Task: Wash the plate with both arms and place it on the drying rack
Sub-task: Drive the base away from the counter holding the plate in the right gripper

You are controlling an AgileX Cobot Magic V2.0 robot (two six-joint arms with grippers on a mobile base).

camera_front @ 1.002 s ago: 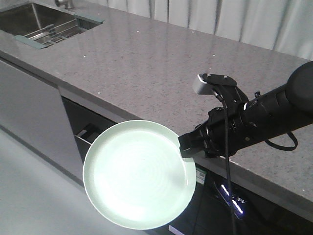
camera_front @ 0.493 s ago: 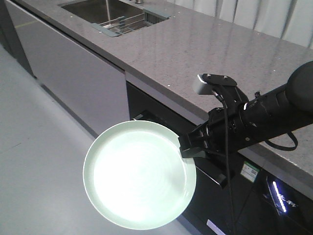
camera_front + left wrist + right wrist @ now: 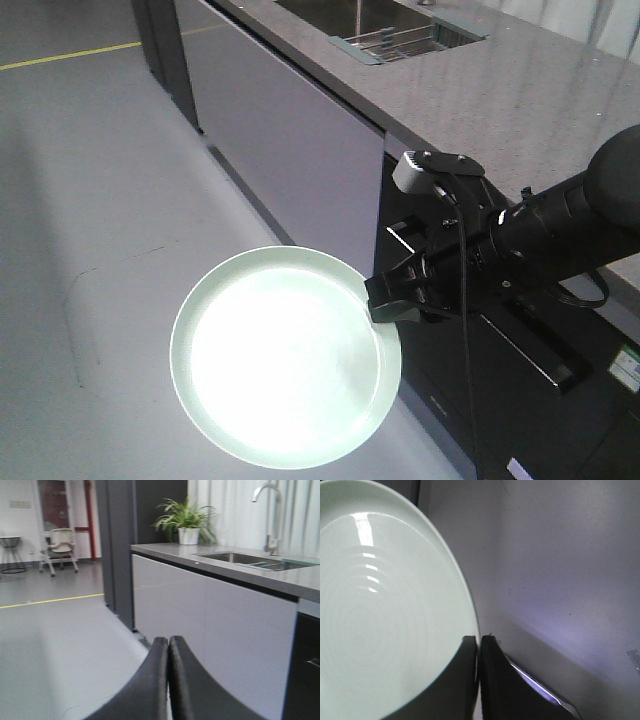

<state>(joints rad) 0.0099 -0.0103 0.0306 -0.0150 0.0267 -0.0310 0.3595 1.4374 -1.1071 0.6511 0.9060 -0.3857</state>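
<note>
The pale mint-green plate hangs in the air over the grey floor, face up toward the front camera and glaring under the light. My right gripper is shut on its right rim, with the black arm reaching in from the right. In the right wrist view the plate fills the left side and the right gripper pinches its edge. My left gripper is shut with nothing in it, pointing at the cabinet front. The drying rack lies across the sink at the far top.
The grey stone counter runs along the upper right above a pale cabinet front and a dark opened unit. In the left wrist view, a faucet, a potted plant, a dark pillar and a chair stand around open floor.
The counter, sink and rack have slid toward the upper right of the front view and much more floor shows. The plate and right arm keep the same place in the frame.
</note>
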